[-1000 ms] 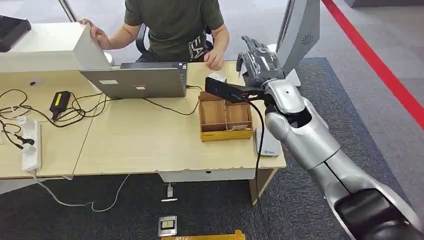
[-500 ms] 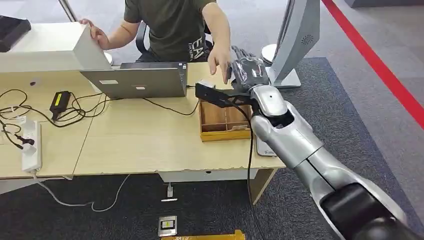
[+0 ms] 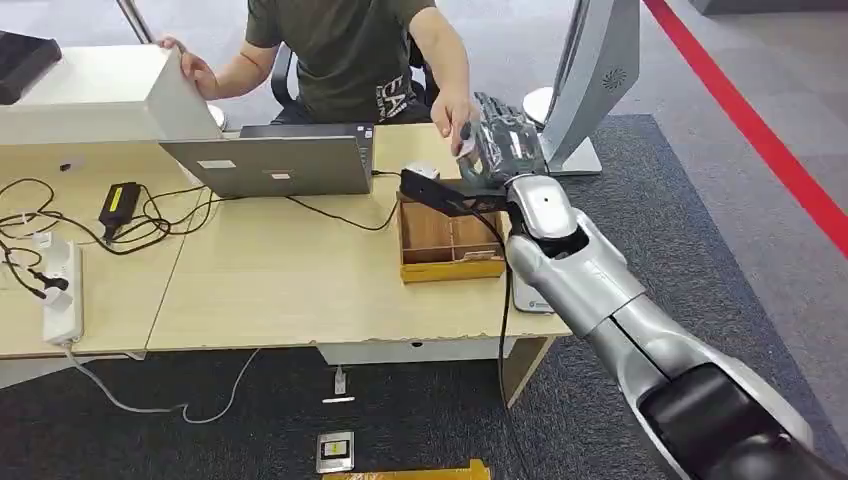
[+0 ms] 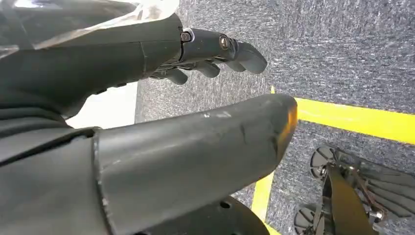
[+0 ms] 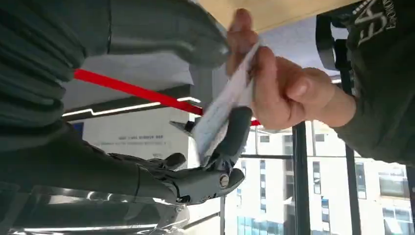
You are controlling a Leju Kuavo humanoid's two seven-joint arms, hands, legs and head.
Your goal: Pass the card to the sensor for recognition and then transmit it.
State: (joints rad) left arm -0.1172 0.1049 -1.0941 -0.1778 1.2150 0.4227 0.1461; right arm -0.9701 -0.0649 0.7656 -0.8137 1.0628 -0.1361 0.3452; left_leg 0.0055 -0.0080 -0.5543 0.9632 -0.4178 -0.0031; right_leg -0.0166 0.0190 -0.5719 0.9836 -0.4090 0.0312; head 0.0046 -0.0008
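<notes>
Reaching over the far right corner of the table [image 3: 300,290], the right hand [image 3: 503,150] hangs just beyond the wooden tray [image 3: 450,240], at the table's back edge. A person's hand [image 3: 455,112] meets it there, and the card shows only as a pale sliver between them. A laptop [image 3: 275,160] stands near the tray on its other side, with bare tabletop between the tray and the front edge. Past the tray's outer side lies open grey carpet [image 3: 700,220] up to a red floor line [image 3: 770,140].

From the left wrist, the left hand [image 4: 161,103] hangs over carpet and a yellow stripe [image 4: 357,120], its fingers [image 4: 215,46] apart from the thumb and holding nothing.

From the right wrist, the white card [image 5: 222,110] sits tilted between thumb and dark fingers [image 5: 230,142] of the right hand, which is only partly open, while the person's hand grips its upper end.
</notes>
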